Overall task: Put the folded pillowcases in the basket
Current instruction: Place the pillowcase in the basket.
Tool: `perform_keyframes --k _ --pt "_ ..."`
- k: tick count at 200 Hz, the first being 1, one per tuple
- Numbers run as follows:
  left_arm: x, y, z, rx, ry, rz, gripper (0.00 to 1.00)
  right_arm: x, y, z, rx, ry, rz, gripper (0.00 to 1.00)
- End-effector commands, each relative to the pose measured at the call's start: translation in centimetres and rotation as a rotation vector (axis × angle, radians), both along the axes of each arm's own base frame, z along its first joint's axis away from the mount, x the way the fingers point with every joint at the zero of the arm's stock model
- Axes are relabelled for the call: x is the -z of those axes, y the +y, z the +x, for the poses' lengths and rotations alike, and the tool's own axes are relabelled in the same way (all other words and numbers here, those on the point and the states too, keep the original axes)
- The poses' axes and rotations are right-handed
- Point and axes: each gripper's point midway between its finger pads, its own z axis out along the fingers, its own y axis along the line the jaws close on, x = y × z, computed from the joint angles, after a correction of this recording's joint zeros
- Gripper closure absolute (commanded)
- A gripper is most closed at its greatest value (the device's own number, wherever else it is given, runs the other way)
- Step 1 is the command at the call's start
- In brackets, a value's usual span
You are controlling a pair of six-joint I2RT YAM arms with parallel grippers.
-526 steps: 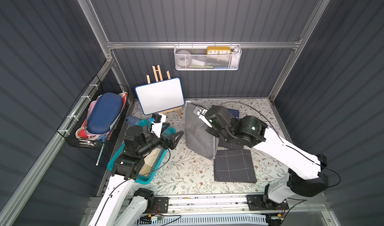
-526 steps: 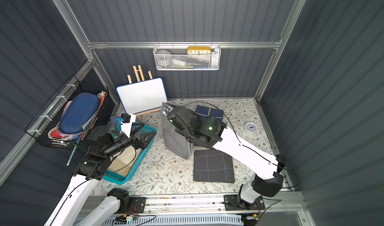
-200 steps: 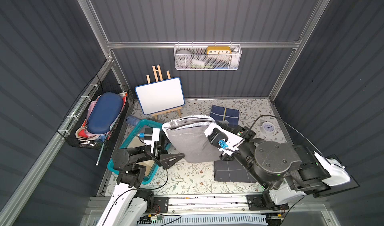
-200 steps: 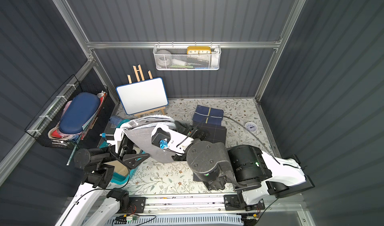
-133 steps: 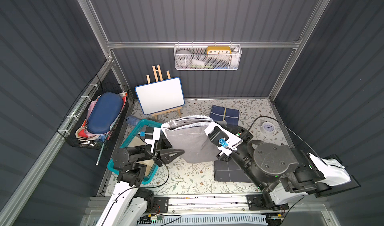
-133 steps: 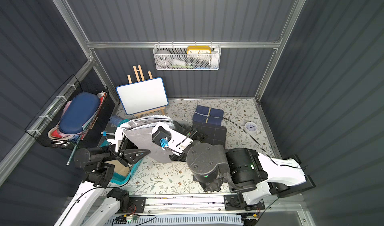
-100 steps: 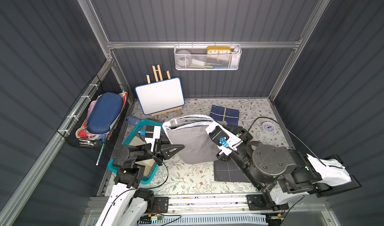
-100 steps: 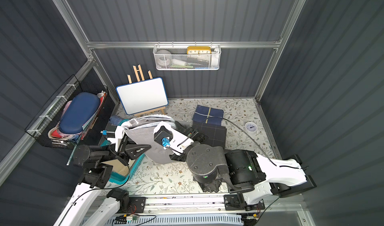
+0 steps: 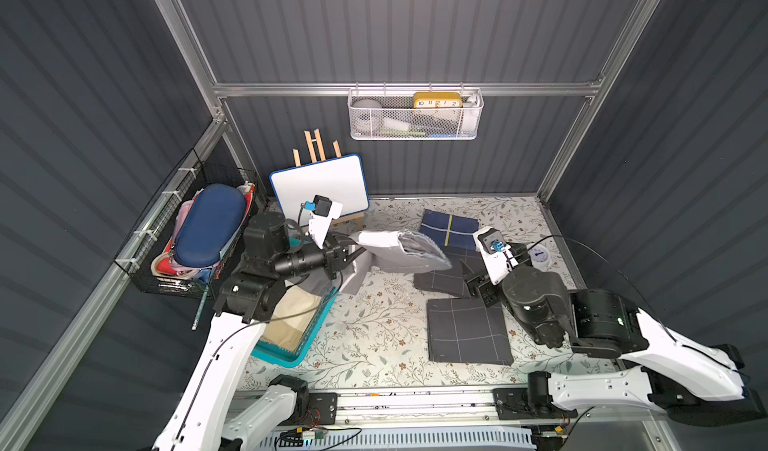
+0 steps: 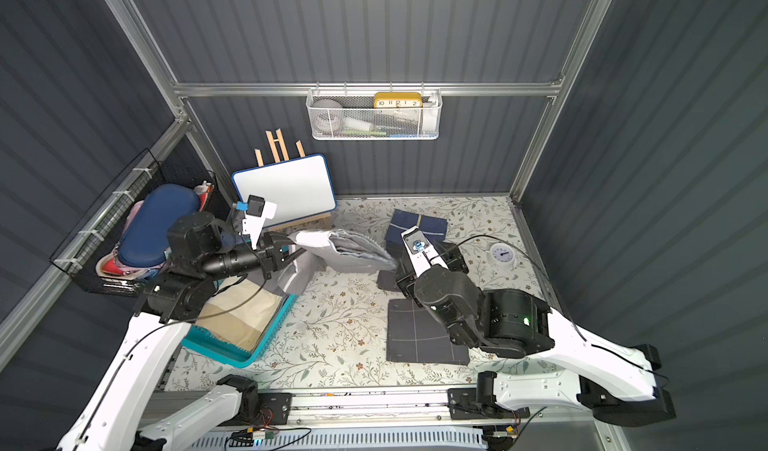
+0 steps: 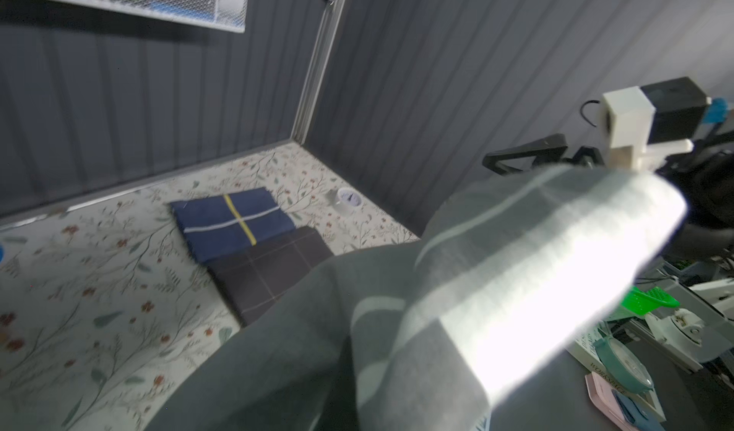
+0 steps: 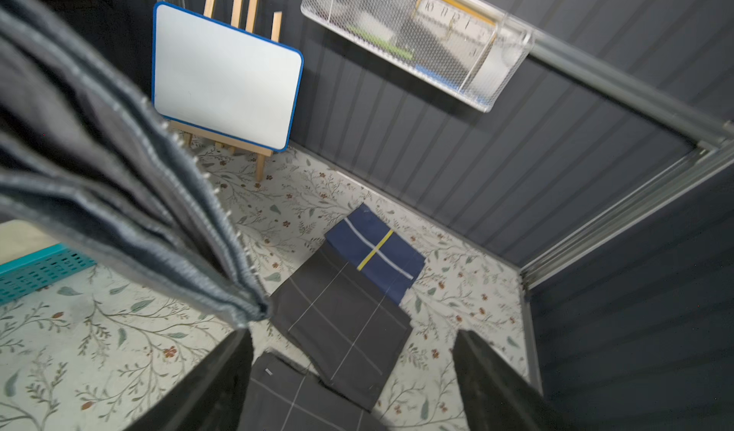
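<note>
Left end effector [image 9: 348,254] is gripping one end of the grey pillowcase [image 9: 401,248], jaws closed on the cloth. Pillowcase is hanging in the air. One part is drooping toward the far end of the teal basket [image 9: 300,351]; the thicker folded part is stretching out over the counter [image 9: 374,336] toward the right arm.

Right end effector [image 12: 353,335] is standing wide, with nothing between the jaws. In the right wrist view the pillowcase's free corner is hanging just beside one fingertip [image 12: 238,341]; contact unclear.

Basket is sitting on the counter by the left arm, with a beige cloth [image 9: 291,316] lying inside. Other folded cloths, dark grid [image 9: 465,336] and navy [image 9: 449,228], are lying on the counter, well apart from the basket.

Progress, as judged: pillowcase is lifted and carried by the left arm alone, part of it over the basket, none of it resting inside yet. What is left: bringing the bulk over the basket opening, lowering it onto the beige cloth, letting go. The fold is looking loose and sagging, so it may open on the way down.
</note>
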Motion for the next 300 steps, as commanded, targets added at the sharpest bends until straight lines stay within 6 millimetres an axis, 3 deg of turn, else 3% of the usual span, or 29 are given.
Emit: perform_keyframes --k 1,30,48,67,83,105,137,174,215,263,300 --pt "3.0 2.2 0.9 -0.147 0.167 0.177 1.0 2.7 0.3 0.1 -0.007 0.104 0.062 0.12" --pt "8.4 5.8 3.6 -0.387 0.358 0.397 1.0 4.7 0.2 0.4 -0.003 0.144 0.086 0.11" --pt "12.0 10.0 4.3 -0.6 0.5 0.594 1.0 5.5 0.4 0.5 -0.006 0.154 0.091 0.11" --pt "11.2 12.5 4.8 -0.76 0.482 0.628 1.0 6.1 0.4 0.5 -0.002 0.16 0.084 0.11" --pt "9.6 13.8 4.8 -0.85 0.463 0.605 1.0 6.7 0.4 0.5 -0.004 0.165 0.075 0.11" --pt "9.1 15.5 4.2 -0.96 0.481 0.617 1.0 7.1 0.5 0.6 -0.008 0.166 0.067 0.11" --pt "7.1 16.9 3.1 -1.038 0.432 0.584 1.0 7.3 0.6 0.4 -0.02 0.169 0.069 0.11" --pt "7.6 17.1 2.0 -1.026 0.458 0.612 1.0 7.5 0.1 0.3 -0.021 0.16 0.076 0.1" --pt "10.7 17.7 0.4 -1.01 0.519 0.697 1.0 7.3 -0.2 0.0 -0.022 0.159 0.106 0.1" --pt "14.2 16.2 1.4 -0.915 0.57 0.726 1.0 6.8 -0.6 -0.4 -0.031 0.16 0.135 0.1" --pt "15.4 16.5 1.4 -0.927 0.627 0.783 1.0 6.8 -1.5 -0.6 -0.02 0.153 0.151 0.1"
